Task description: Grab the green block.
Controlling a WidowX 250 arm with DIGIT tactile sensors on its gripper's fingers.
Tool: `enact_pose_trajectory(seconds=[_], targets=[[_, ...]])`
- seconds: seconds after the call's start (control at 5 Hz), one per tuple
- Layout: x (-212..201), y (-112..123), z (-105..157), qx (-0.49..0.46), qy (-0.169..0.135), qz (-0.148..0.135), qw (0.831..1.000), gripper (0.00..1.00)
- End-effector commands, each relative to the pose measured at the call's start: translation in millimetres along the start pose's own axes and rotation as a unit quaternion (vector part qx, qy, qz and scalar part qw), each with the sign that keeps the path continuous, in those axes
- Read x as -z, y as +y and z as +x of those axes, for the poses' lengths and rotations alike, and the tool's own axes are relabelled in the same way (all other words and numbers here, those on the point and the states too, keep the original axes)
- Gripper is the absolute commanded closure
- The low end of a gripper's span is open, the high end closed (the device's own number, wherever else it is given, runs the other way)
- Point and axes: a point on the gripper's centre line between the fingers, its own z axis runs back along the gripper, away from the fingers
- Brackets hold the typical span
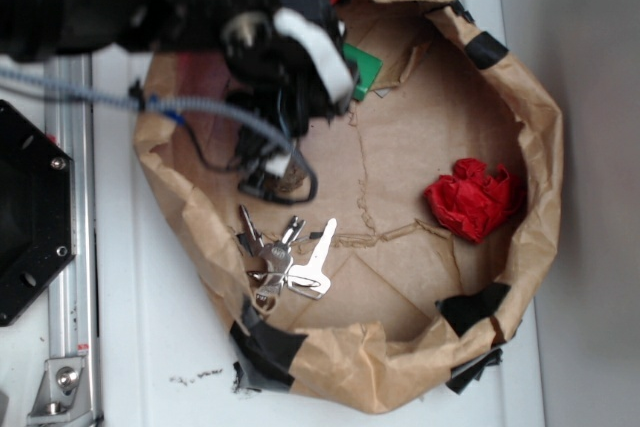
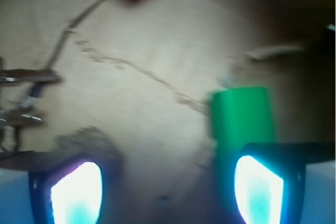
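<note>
Two glowing fingertip pads [image 2: 77, 192] are showing at the bottom of the wrist view, standing well apart with nothing between them, so the claw [image 2: 167, 191] is hanging open over the crumpled brown paper floor [image 2: 157, 45]. Seen from outside, the gripper [image 1: 305, 47] is hovering at the upper edge of the paper-walled basin [image 1: 535, 117]. From the wrist camera, the green block [image 2: 242, 119] is lying on the paper just ahead of the right-hand pad, its near end running behind that pad rather than into the gap; whether pad and block are touching cannot be told through the blur. In the exterior view only a corner of that block [image 1: 364, 67] is peeking out beside the claw. Ahead of the claw, well apart, the red paper wad [image 1: 474, 197] is resting near the far wall, and the bunch of keys [image 1: 290, 262] is lying off to the left-hand pad's side. A rough grey-brown lump, blurred [image 2: 86, 140], is sitting just beyond the left-hand pad
</note>
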Motion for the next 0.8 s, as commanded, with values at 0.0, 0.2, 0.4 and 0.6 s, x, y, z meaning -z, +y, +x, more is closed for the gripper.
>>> enact_pose_trajectory(seconds=[0.0, 0.2, 0.4, 0.6], targets=[[-1, 20, 15, 0.007, -0.002, 0.022, 1.000, 0.00], [2, 20, 20, 0.014, 0.003, 0.030, 0.999, 0.00], [6, 22, 26, 0.009, 0.000, 0.029, 1.000, 0.00], [28, 15, 31, 0.011, 0.005, 0.018, 1.000, 0.00]])
